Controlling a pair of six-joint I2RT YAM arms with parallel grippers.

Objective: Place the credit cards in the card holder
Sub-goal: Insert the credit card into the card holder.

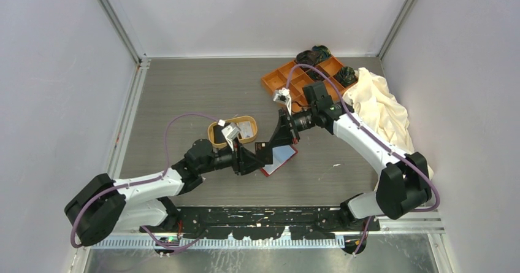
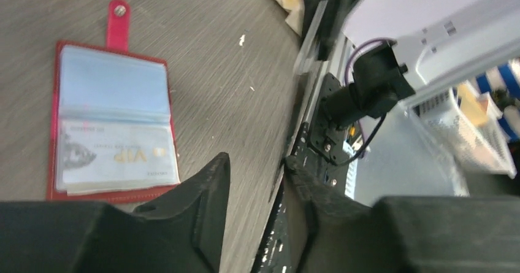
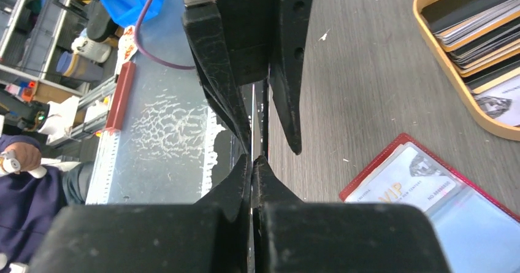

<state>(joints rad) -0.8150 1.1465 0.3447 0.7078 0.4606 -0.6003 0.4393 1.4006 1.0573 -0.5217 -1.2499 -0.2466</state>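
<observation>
A credit card [image 3: 253, 126] is being held edge-on, raised just left of the open card holder [image 1: 280, 158], in which a VIP card [image 2: 116, 156] is already sitting. It is apparently being pinched by the clenched right gripper [image 3: 252, 159], though only a thin pale line is showing. The left gripper [image 2: 257, 162] is released, jaws apart on either side. Those jaws should be drawn back clear of the card while the right gripper's grasp is kept.
</observation>
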